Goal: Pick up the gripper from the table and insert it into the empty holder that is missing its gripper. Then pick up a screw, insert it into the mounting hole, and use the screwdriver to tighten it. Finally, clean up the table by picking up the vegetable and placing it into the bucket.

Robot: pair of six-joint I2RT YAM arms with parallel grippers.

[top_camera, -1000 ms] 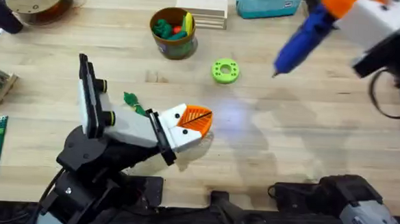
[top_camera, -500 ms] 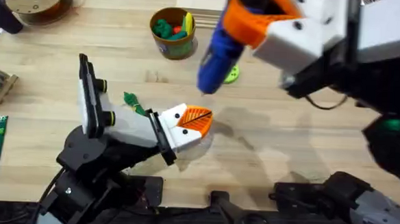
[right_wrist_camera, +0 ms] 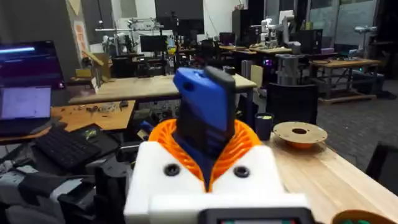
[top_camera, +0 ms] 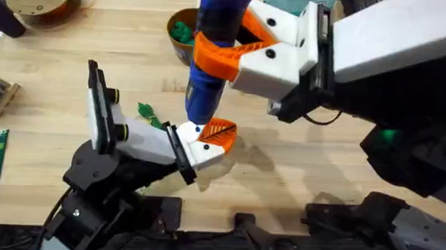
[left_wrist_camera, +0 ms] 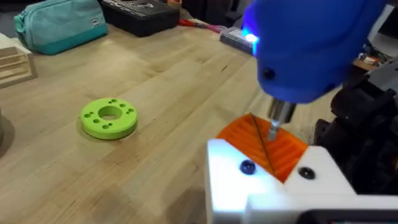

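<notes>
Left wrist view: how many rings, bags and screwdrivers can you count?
ring: 1
bag: 1
screwdriver: 1
Total: 3

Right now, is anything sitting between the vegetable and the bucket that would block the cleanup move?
No. In the overhead view the right gripper, shut on the blue screwdriver, hangs to the right of the stretch between the vegetable and the bucket. Nothing visible on the table itself blocks that path.
</notes>
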